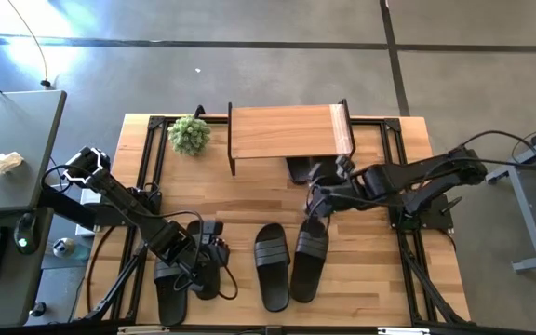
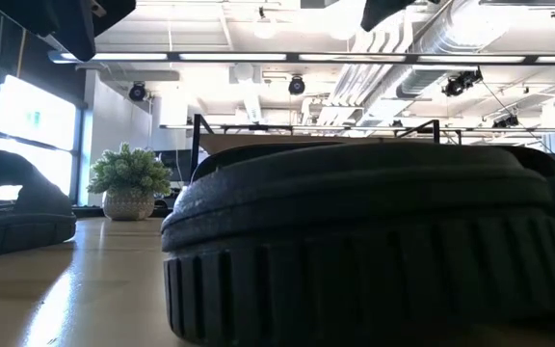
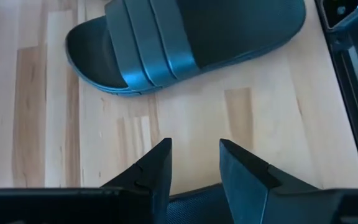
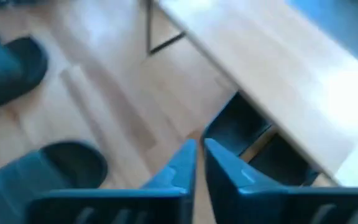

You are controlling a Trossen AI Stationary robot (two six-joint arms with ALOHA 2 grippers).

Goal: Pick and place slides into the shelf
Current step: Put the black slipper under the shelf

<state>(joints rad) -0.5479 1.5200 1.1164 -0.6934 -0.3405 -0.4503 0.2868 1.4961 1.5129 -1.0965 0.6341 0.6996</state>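
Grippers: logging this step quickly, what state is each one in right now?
Left gripper: fingers parted above the table, a slide held between them.
Right gripper: fingers nearly together, holding nothing, in front of the shelf.

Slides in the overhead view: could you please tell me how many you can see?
5 clearly: two side by side at the table's middle front, two at the front left by the left arm, one partly under the shelf. Others may be hidden beneath the arms.
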